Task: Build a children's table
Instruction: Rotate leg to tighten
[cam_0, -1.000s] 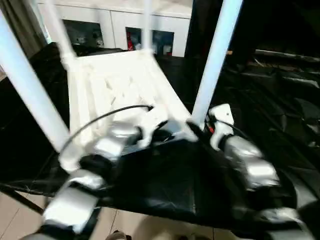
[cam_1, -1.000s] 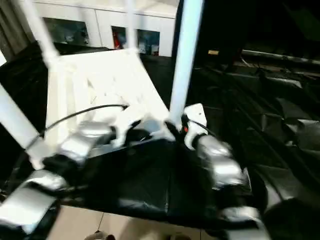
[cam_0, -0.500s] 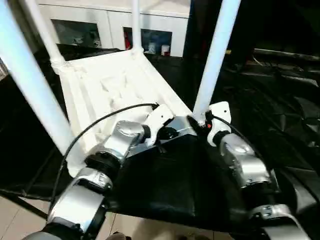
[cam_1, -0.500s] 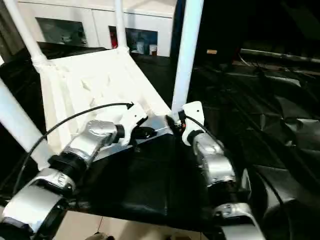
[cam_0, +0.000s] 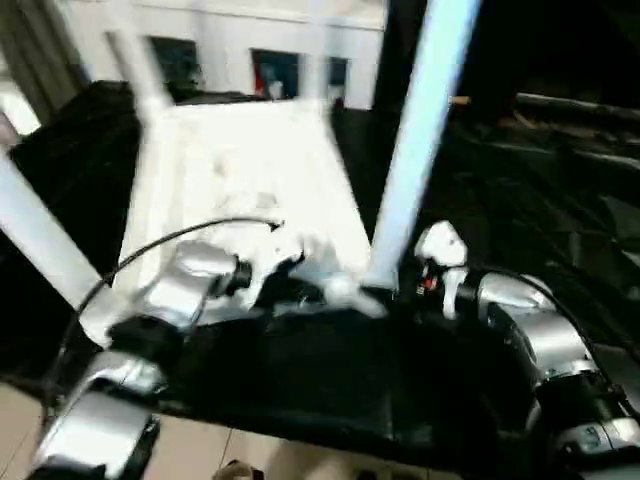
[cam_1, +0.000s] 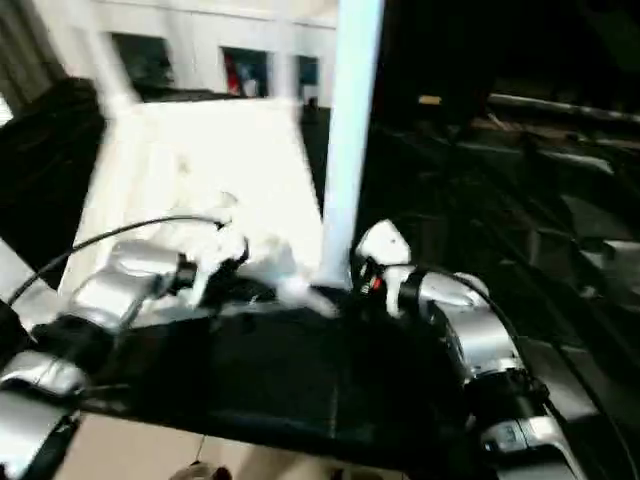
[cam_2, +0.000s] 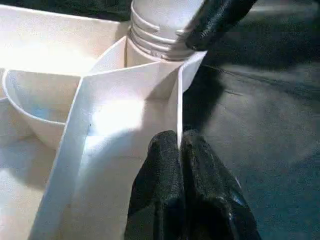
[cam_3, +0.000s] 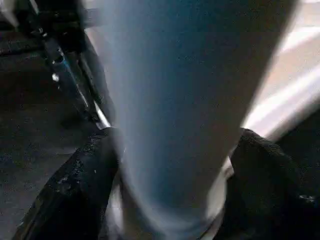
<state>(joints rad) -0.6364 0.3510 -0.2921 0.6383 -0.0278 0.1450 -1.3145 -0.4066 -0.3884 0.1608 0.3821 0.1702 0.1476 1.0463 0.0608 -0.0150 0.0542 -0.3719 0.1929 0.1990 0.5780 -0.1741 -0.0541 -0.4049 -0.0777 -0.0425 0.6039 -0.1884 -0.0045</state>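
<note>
The children's table (cam_0: 240, 160) lies upside down on a black-covered surface, its white legs pointing up. My left gripper (cam_2: 179, 142) is shut on a thin upright wall of the top's rim, close to the near right corner socket. The near right leg (cam_0: 415, 130) rises from that socket, and its threaded base (cam_2: 160, 30) is seated there. My right gripper (cam_0: 400, 285) reaches this leg from the right, low down. One of its black fingers (cam_3: 85, 190) stands on each side of the leg (cam_3: 175, 100), spread apart. Another leg (cam_0: 40, 240) stands at the near left corner.
Black cloth (cam_0: 330, 380) covers the work surface up to its front edge, with pale floor (cam_0: 300, 460) below. White cabinets (cam_0: 250, 40) line the back wall. Dark crumpled sheeting (cam_0: 560, 200) lies to the right. A black cable (cam_0: 170, 245) arcs over my left forearm.
The table has swung and blurred, so the table moved. My right forearm now comes in more from the right of the leg. The left gripper keeps its hold on the rim.
</note>
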